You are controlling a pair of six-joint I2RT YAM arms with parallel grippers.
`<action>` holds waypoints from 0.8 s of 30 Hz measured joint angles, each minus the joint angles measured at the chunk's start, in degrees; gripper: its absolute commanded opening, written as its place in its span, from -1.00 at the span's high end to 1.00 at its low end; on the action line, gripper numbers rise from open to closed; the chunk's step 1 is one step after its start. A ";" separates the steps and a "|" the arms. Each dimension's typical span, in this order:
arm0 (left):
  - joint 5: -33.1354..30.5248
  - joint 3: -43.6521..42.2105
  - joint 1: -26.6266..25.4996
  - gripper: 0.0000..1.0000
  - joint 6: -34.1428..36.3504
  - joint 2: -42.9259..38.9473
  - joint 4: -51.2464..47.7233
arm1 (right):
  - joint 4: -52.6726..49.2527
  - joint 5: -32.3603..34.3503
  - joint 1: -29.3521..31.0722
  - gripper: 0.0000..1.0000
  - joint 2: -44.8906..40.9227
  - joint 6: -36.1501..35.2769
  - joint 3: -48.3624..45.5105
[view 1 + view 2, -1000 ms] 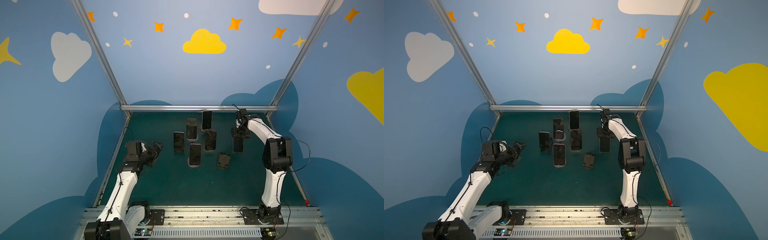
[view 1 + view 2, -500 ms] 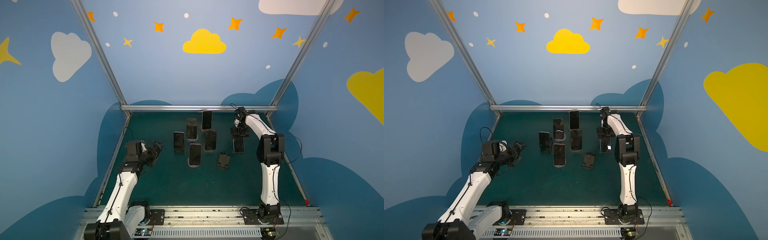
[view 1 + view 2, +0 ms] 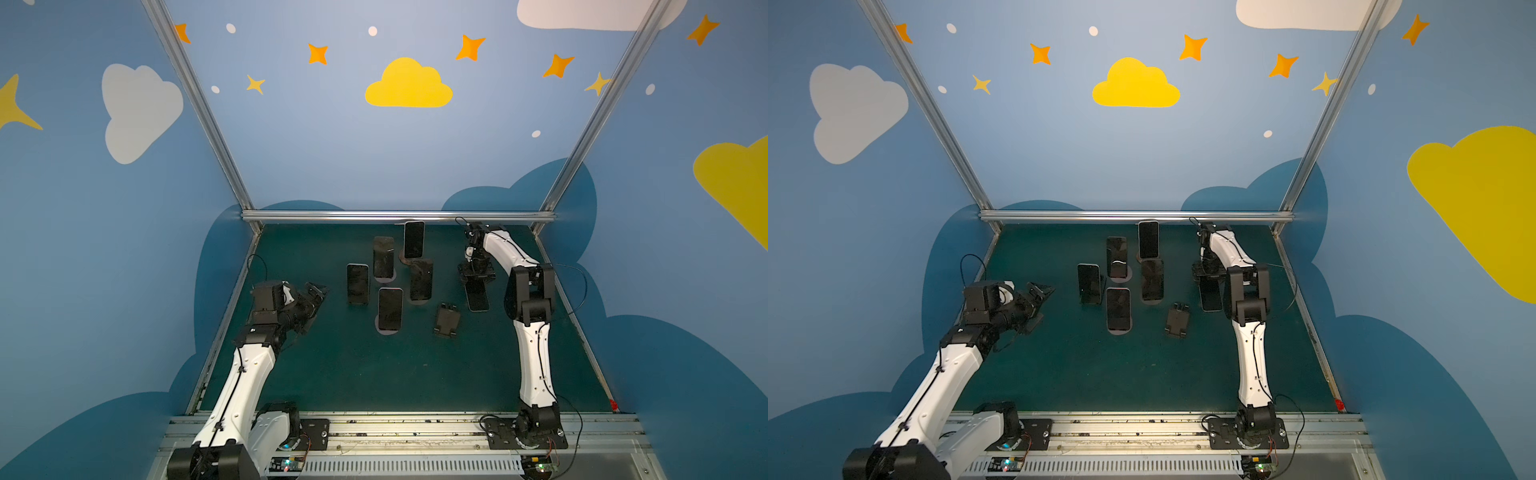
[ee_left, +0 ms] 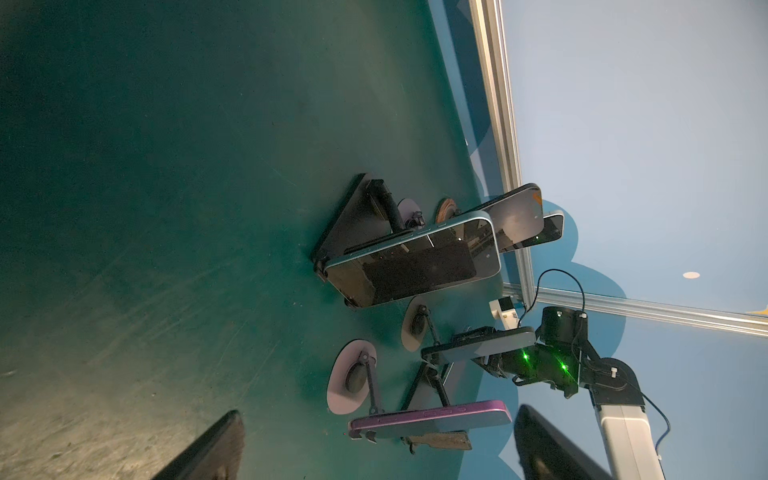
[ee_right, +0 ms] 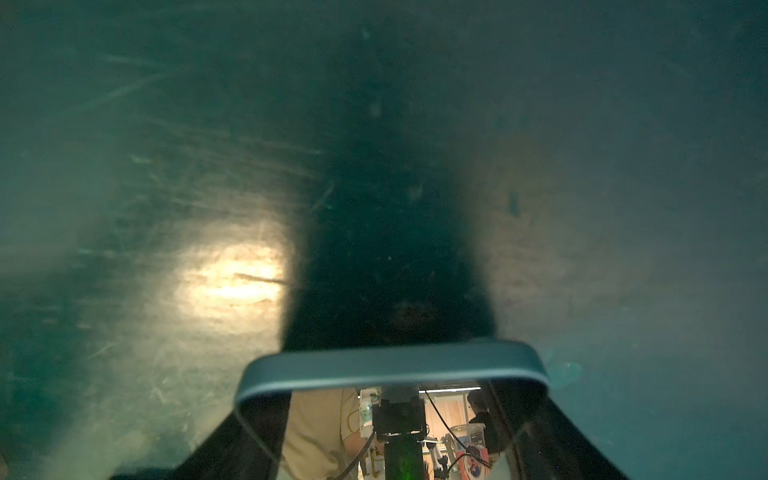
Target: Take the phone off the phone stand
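Observation:
My right gripper (image 3: 477,276) (image 3: 1209,274) is shut on a blue-edged phone (image 3: 477,296) (image 3: 1211,297) at the back right. The phone hangs low over the green mat, its free end pointing toward the front. In the right wrist view its rounded edge (image 5: 390,365) fills the space between my dark fingers (image 5: 232,444), with the mat close beneath. An empty black phone stand (image 3: 446,320) (image 3: 1177,320) sits just left and in front of it, apart from the phone. My left gripper (image 3: 313,293) (image 3: 1038,293) (image 4: 379,411) is open at the left, holding nothing.
Several other phones rest on stands in the middle, among them a tall one at the back (image 3: 414,245), a blue-edged one (image 4: 411,262) and a purple one (image 4: 430,415). An aluminium rail (image 3: 397,216) bounds the back of the mat (image 3: 374,374).
The right arm's elbow has swung inward toward the middle, and the held phone has shifted slightly toward the front. The left arm has stayed still.

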 measured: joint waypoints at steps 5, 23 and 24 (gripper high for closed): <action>-0.11 0.00 -0.07 -1.00 0.13 0.00 -0.31 | -1.99 0.35 0.28 -0.32 2.36 0.31 3.69; -0.46 0.00 -0.22 -1.00 0.17 0.48 -0.52 | -3.26 -0.04 0.61 -0.51 2.89 2.01 4.52; -0.46 0.00 -0.28 -1.00 0.15 0.48 -0.52 | -3.06 -0.20 0.59 -0.52 2.71 2.16 4.24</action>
